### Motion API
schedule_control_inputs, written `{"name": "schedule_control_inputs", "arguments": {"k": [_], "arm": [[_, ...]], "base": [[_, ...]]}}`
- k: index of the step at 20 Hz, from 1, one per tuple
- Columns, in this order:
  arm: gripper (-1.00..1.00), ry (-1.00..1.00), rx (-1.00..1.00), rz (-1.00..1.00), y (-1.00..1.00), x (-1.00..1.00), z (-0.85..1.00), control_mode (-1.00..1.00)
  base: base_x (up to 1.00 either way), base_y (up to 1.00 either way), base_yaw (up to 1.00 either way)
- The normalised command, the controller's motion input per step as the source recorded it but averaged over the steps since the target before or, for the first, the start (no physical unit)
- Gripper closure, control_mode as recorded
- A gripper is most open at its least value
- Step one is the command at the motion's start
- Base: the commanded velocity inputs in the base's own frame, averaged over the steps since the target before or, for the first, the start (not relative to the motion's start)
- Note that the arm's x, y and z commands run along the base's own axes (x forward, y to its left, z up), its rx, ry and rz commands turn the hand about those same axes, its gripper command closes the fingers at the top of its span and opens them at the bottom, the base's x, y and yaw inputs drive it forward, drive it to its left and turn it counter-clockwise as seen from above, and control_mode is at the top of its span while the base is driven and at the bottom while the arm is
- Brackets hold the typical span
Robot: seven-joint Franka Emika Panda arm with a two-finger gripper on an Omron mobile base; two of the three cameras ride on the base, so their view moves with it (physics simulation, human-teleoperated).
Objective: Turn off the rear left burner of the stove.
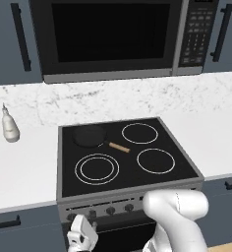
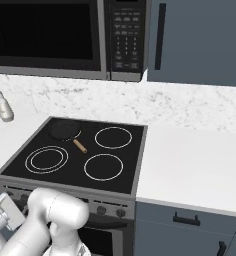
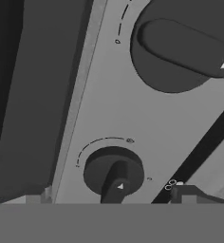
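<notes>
Rear left burner sits at the back left of the stove top, covered by a small black skillet whose wooden handle points toward the middle of the glass. Knobs for the zones line the grey front panel below, which is why the arm reaches low in front of the range: the claw hangs at the panel's left end, just under the leftmost knobs. In the hand view a small knob lies right ahead of the fingertips, with a larger one further along the panel. I cannot tell how wide the claw stands; it does not appear to grip anything yet. A white bottle stands on the surface left of the stove, well apart.
</notes>
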Motion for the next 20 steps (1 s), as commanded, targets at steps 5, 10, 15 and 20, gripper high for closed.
{"name": "schedule_control_inputs", "arguments": {"k": [5,10,15,20], "arm": [[-1.0,-0.03,0.0,0.0,0.0,-0.01,0.08,-1.0],[-1.0,-0.01,0.0,0.0,0.0,0.0,0.05,-1.0],[-1.0,0.0,0.0,0.0,0.0,0.0,0.01,-1.0],[-1.0,-0.03,0.02,0.08,0.0,0.0,-0.16,-1.0]], "base": [[0.0,0.0,0.0],[0.0,0.0,0.0],[0.0,0.0,0.0],[0.0,0.0,0.0]]}}
